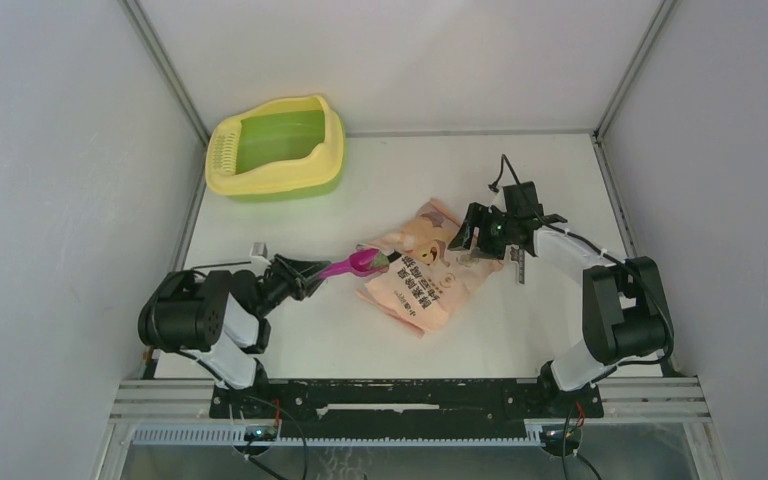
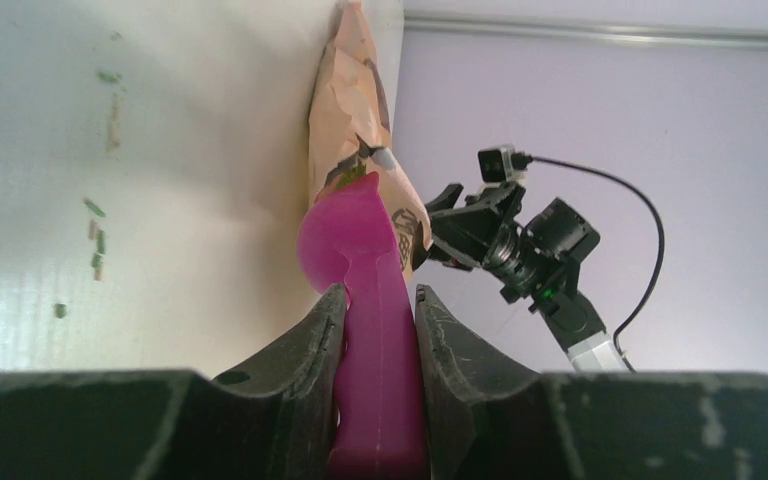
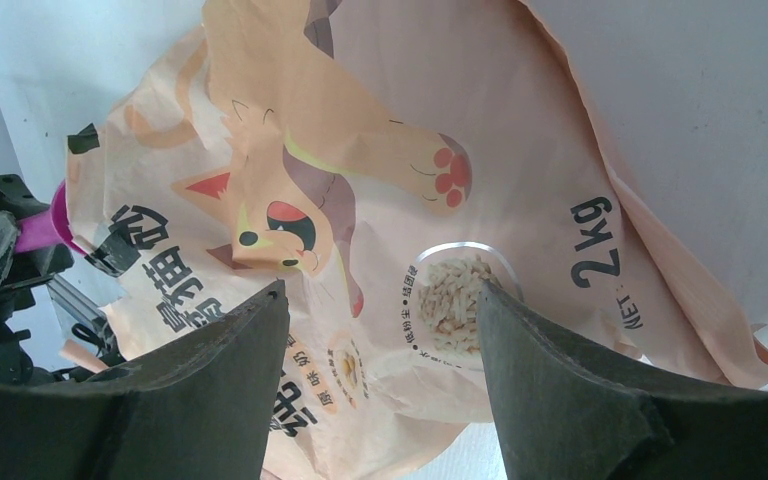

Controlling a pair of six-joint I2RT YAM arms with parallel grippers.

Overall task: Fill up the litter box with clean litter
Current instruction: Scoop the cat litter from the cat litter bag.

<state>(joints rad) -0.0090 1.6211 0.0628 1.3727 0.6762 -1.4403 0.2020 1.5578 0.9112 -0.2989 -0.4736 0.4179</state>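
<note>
The large rounded plastic litter box [image 1: 275, 150], yellow-walled with a green basin, sits at the far left corner of the white worktop [image 1: 560, 180], well apart from both arms. Its basin looks bare from above. The clean litter shows only as greenish pellets in the scoop's bowl and a few small greenish and tan pellets [image 2: 95, 240] scattered on the worktop. The rest is presumably inside the flat pink-orange printed bag [image 1: 425, 280] lying mid-worktop.

The left end effector [image 2: 380, 295] is closed to a narrow gap around the handle of the magenta plastic scoop [image 2: 345, 240], whose bowl reaches the bag's edge. The right end effector [image 3: 380, 290] stands wide apart, the bag's printed face spread across the gap. No pinch on the paper is visible.

The litter is likely light, loose and quick to roll, so nothing can grasp it directly. It must ride in the scoop, kept level across the long carry. The bag looks soft and floppy and is best held near its mouth.

Only the top view shows the box and the distance to it. Only the left wrist view shows the stray pellets. Only the right wrist view shows the bag's round pellet picture, which may be a print or a window.
</note>
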